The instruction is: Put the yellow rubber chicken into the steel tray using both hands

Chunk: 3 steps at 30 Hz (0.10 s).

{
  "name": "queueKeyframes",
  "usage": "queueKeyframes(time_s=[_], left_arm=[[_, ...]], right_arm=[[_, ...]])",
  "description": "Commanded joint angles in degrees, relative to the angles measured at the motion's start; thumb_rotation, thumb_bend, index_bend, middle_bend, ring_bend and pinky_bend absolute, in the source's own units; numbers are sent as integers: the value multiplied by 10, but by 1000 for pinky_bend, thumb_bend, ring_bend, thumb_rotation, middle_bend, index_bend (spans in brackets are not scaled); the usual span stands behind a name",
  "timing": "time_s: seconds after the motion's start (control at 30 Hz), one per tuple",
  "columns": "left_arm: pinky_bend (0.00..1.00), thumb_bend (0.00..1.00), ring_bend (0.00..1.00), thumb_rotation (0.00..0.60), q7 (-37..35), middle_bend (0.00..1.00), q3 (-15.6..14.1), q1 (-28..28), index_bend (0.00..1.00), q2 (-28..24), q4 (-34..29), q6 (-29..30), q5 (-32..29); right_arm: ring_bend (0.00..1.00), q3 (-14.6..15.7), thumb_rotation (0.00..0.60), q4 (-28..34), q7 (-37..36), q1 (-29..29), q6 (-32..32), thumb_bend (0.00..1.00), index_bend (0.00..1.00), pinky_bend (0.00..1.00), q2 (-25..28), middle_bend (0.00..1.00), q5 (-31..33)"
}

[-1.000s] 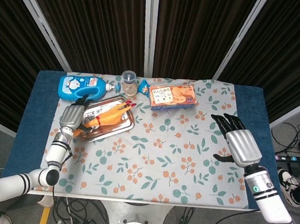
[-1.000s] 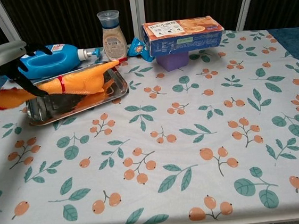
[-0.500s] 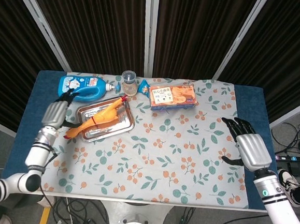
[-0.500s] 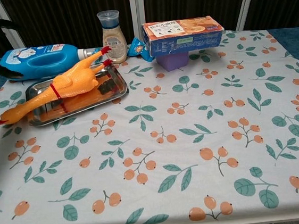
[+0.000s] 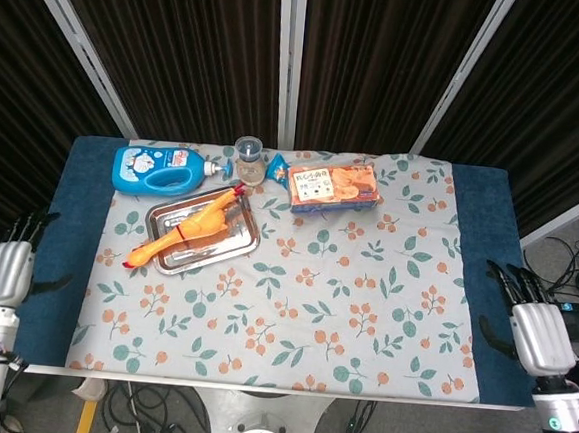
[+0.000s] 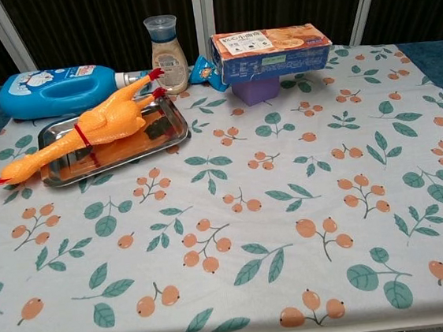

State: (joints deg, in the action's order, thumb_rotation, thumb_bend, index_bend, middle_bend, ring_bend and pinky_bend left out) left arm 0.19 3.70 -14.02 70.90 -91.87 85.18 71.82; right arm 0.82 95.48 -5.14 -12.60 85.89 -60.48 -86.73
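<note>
The yellow rubber chicken [image 5: 190, 229] [image 6: 99, 128] lies diagonally across the steel tray [image 5: 242, 243] [image 6: 172, 131], its head end sticking out over the tray's near-left rim onto the cloth. My left hand [image 5: 6, 270] hangs off the table's left edge, fingers apart and holding nothing. My right hand [image 5: 539, 334] is off the right edge, likewise spread and holding nothing. Neither hand shows in the chest view.
Behind the tray lie a blue detergent bottle [image 5: 158, 169] [image 6: 58, 80], a small clear-capped bottle [image 5: 249, 160] [image 6: 165, 51] and an orange snack box [image 5: 334, 187] [image 6: 271, 50] on a purple block [image 6: 255, 90]. The floral tablecloth [image 5: 312, 309] covers the table.
My left hand let go of the chicken and drew back off the left edge. The right hand pulled back off the right edge. The chicken settled across the tray.
</note>
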Motion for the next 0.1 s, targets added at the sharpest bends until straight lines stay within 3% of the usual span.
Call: queueKeyframes(time_s=[0.03,0.1], left_arm=[[220,116,117,600,-7,187,-29,40,217,-2,-15,47,36],[220,116,117,600,-3,187,-37,56,217,-3,-26,61,45]], right_arm=[[84,12,600,-26,-4,37,38,204,0,108,-31,180,-13],[84,17,600,-29,-15,49,45,191,0,107,-35,178,-17]])
